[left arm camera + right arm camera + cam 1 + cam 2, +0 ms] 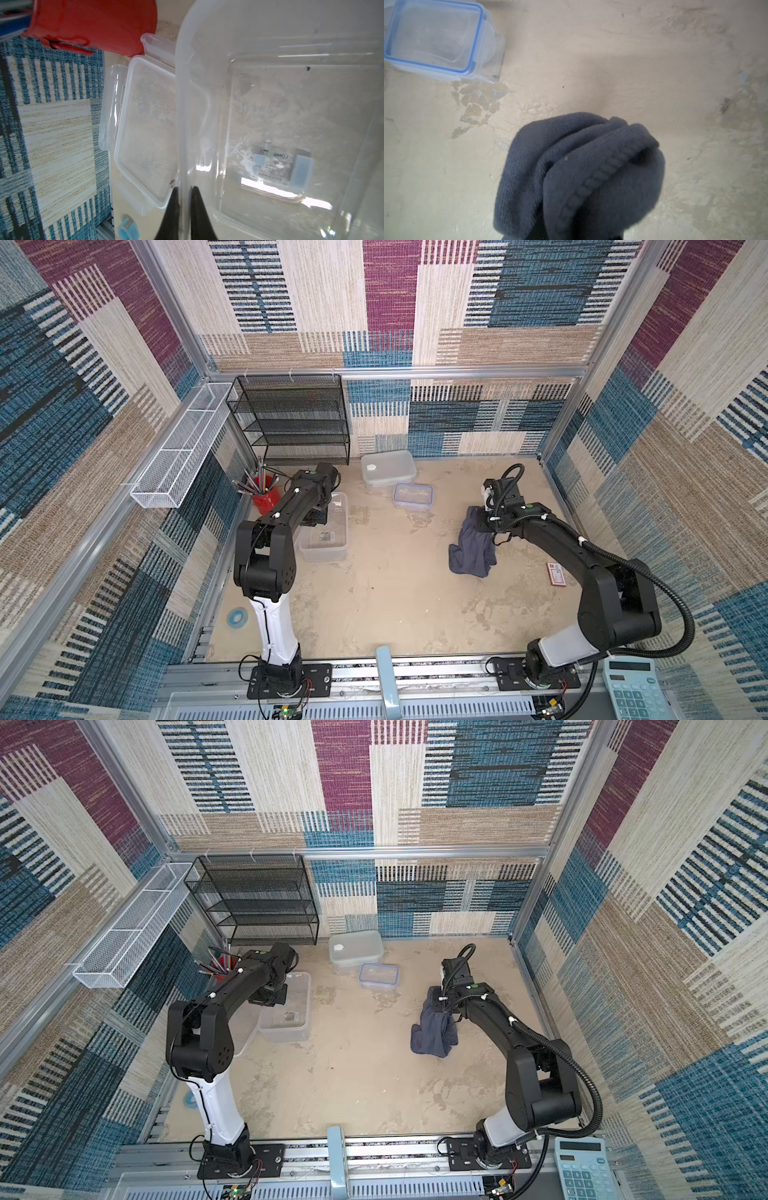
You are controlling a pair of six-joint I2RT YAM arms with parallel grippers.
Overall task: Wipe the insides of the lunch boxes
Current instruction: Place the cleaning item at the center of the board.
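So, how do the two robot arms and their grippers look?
Both arms are mostly black with a white lower link: left arm, right arm. White clips sit along both, and a small green dot marks the right wrist. A black ribbed hose runs beside the right arm. The left gripper has black tapered fingers.

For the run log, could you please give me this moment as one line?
left gripper: shut on large tub wall | right gripper: jaws hidden in cloth | small tub: lidded
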